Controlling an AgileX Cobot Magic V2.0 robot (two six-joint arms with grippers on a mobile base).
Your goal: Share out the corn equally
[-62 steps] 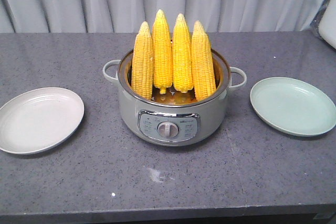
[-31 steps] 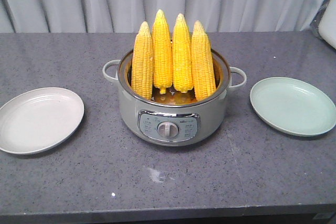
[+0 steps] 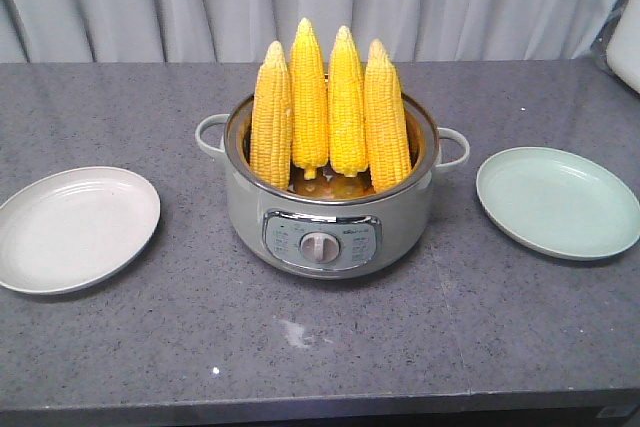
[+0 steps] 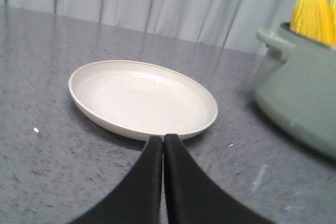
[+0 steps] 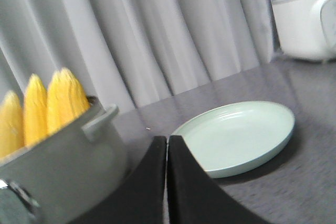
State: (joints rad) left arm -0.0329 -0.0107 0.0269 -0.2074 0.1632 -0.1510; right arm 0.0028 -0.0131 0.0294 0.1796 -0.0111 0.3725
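Several cobs of yellow corn (image 3: 330, 107) stand upright, tips up, in a grey-green electric pot (image 3: 330, 217) at the middle of the counter. Their tips show as corn (image 4: 314, 11) in the left wrist view and corn (image 5: 47, 106) in the right wrist view. A white plate (image 3: 75, 227) lies left of the pot, a pale green plate (image 3: 558, 202) to its right. My left gripper (image 4: 163, 139) is shut and empty, well short of the white plate (image 4: 142, 98). My right gripper (image 5: 167, 140) is shut and empty, in front of the pot (image 5: 58, 171) and the green plate (image 5: 236, 137).
The grey speckled counter (image 3: 330, 347) ends at a front edge near the bottom of the exterior view. Grey curtains hang behind it. A white appliance (image 5: 304, 24) stands at the far right back corner. Neither arm appears in the exterior view.
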